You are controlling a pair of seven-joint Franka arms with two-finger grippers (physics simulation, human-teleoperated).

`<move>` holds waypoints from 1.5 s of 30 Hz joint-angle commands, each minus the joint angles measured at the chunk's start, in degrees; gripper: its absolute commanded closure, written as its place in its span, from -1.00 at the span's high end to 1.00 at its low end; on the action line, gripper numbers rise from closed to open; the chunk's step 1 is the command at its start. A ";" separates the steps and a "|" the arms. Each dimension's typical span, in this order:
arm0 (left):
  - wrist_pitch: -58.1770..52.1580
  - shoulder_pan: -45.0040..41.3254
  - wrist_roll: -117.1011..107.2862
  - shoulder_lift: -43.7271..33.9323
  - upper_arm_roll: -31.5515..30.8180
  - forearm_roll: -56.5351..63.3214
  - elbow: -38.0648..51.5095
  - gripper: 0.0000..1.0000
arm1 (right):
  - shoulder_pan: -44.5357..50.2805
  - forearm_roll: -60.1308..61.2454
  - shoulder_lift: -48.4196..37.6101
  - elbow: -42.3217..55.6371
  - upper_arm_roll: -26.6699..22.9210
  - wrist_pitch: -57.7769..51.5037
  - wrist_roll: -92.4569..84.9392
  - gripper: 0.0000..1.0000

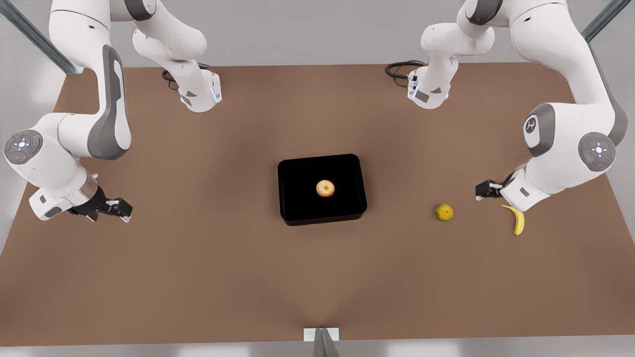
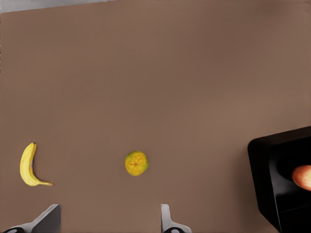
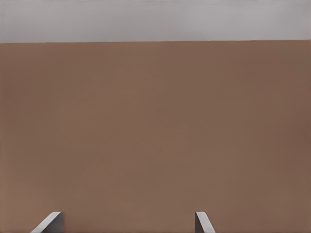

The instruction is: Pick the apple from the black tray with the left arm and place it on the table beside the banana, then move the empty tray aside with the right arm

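Looking at the front view first, you see the apple (image 1: 325,188) sitting near the middle of the black tray (image 1: 297,210), at the centre of the tabletop (image 1: 223,277). The banana (image 1: 517,218) lies at the right of the frame, with a mottled yellow-green fruit (image 1: 444,212) between it and the tray. The left claw (image 1: 485,190) hangs just beside the banana, well apart from the apple; the right claw (image 1: 116,209) waits at the left of the frame.

In the left wrist view, the left claw's fingers (image 2: 167,221) stand spread wide and hold nothing. The banana (image 2: 28,165), the mottled fruit (image 2: 136,163) and a corner of the tray (image 2: 260,174) with the apple (image 2: 302,177) all show.

In the right wrist view, the right claw's fingers (image 3: 203,222) are spread too, over bare tabletop.

You have yet to reach for the apple. Bring the left claw across above the mottled fruit, not through it, centre it over the apple, and descend straight so the fingers clear the tray's low walls.
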 commanded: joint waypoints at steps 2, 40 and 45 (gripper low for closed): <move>4.08 -0.24 -8.37 0.29 -0.27 -0.93 0.24 1.00 | 0.00 0.04 0.05 0.03 -0.01 0.92 -0.38 1.00; 40.55 -43.39 -70.86 22.61 -1.15 11.64 -11.27 1.00 | 0.09 0.13 13.49 20.33 0.87 -17.54 -0.12 1.00; 41.88 -44.27 -70.94 22.79 -1.06 12.16 -13.29 1.00 | 0.09 0.13 13.49 20.33 0.87 -17.45 -0.12 1.00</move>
